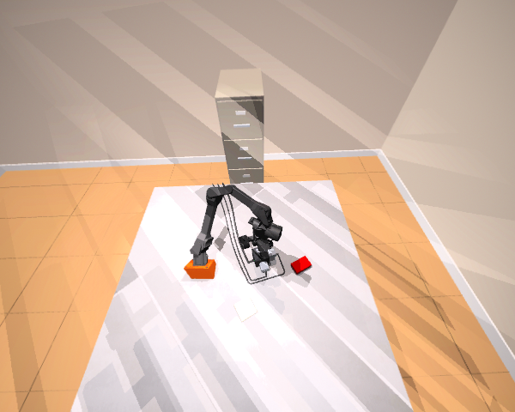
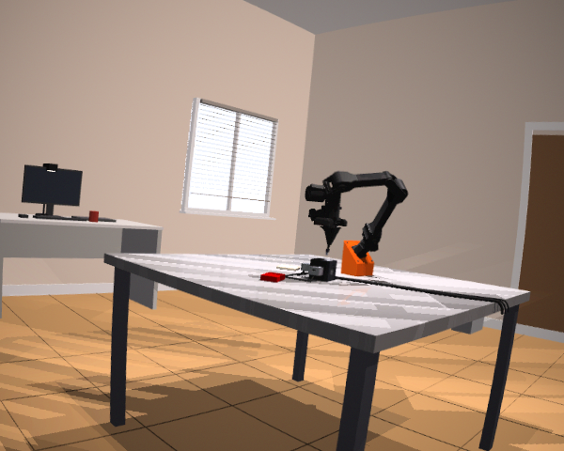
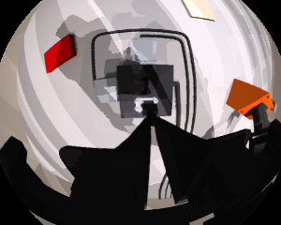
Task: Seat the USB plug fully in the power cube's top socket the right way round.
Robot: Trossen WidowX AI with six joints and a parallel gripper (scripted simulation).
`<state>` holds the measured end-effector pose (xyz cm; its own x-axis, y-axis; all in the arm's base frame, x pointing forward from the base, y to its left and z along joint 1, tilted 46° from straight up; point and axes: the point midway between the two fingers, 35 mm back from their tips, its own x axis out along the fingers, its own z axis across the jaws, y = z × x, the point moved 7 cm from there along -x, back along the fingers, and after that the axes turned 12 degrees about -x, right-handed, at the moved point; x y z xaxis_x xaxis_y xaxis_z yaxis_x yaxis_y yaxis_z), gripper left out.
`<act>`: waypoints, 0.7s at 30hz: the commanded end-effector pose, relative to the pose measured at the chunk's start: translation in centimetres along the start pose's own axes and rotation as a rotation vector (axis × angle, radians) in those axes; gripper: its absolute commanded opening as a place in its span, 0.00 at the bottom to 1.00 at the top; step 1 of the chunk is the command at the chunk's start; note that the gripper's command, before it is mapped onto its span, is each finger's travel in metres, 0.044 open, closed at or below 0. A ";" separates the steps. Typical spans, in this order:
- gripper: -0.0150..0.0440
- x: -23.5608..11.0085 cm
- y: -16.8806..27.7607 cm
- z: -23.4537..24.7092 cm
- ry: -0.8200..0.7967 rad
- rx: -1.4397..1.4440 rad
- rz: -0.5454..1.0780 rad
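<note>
The dark power cube (image 1: 262, 260) (image 2: 322, 266) (image 3: 144, 81) sits mid-table with a black cable (image 1: 250, 278) (image 3: 188, 69) looped around it. My gripper (image 2: 327, 251) (image 3: 152, 122) points straight down a short way above the cube's top, clear of it. Its fingers are shut on a small dark thing at their tips, the USB plug (image 3: 142, 107). In the top and exterior views the plug is too small to make out. The socket on the cube's top is not clear in any view.
A red block (image 1: 300, 264) (image 2: 273, 276) (image 3: 60, 52) lies beside the cube. A beige card (image 1: 245, 309) (image 3: 197, 7) lies nearer the front. The arm's orange base (image 1: 200, 269) (image 2: 356, 259) (image 3: 248, 97) stands on the other side. Cables (image 2: 443, 292) run to the table edge.
</note>
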<state>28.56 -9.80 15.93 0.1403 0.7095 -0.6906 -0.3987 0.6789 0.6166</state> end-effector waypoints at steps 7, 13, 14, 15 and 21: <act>0.25 0.1 0.0 0.0 -0.004 0.003 0.009; 0.25 0.2 0.0 0.0 -0.004 0.004 0.013; 0.25 0.2 0.0 0.0 -0.005 0.004 0.014; 0.25 0.2 0.0 0.0 -0.005 0.004 0.014; 0.25 0.3 0.0 0.0 -0.006 0.005 0.018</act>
<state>28.60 -9.59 15.79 0.1382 0.7189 -0.6812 -0.3980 0.6701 0.6265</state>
